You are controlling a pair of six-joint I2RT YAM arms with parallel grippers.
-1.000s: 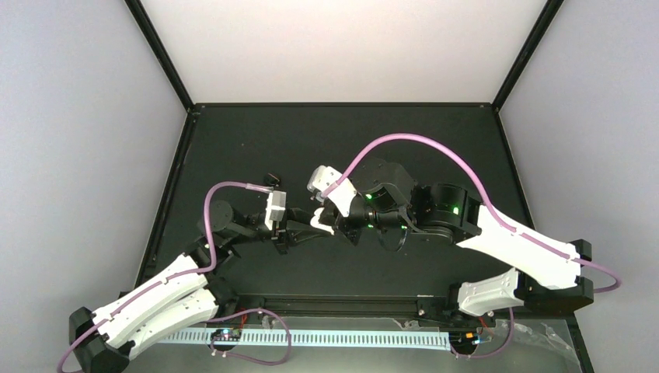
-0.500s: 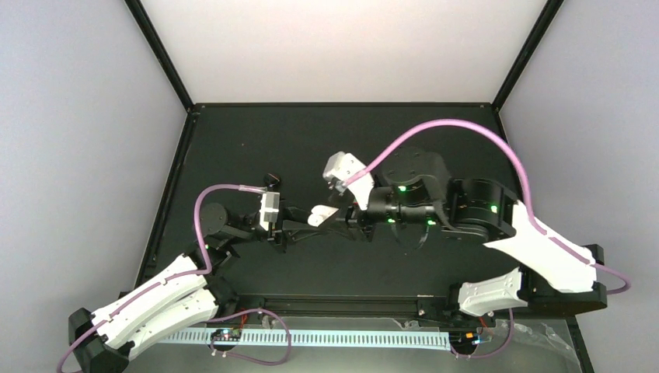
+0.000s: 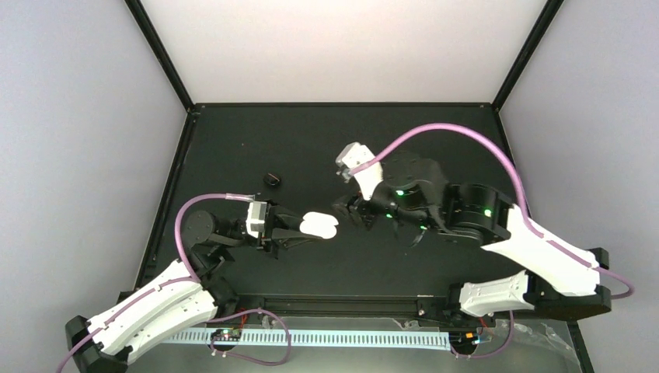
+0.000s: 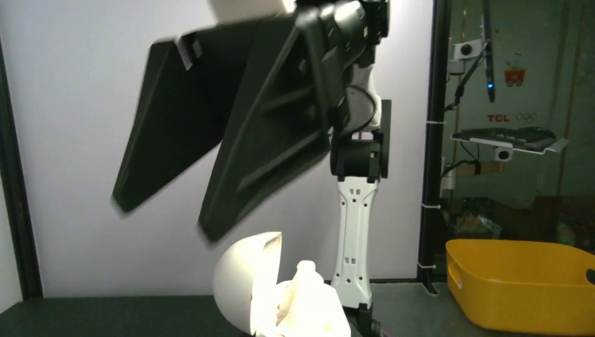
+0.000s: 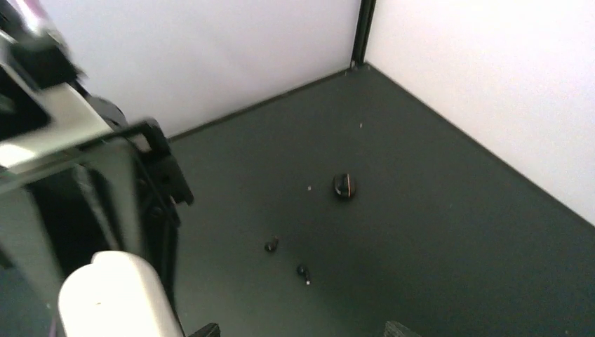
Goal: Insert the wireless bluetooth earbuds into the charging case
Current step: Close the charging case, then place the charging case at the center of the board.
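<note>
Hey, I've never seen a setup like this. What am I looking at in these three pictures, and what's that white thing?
Two robot arms are bolted to a dark table. One picture looks down from above; the other two come from a camera on each wrist. The left pincer is shut on the charging case, a white shell that looks hinged open. The right pincer is open and empty. On the table lie the wireless bluetooth earbuds, two tiny black buds, and a larger black puck.

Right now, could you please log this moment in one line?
left jaws: shut on charging case | right jaws: open, empty | earbuds: on table
</note>
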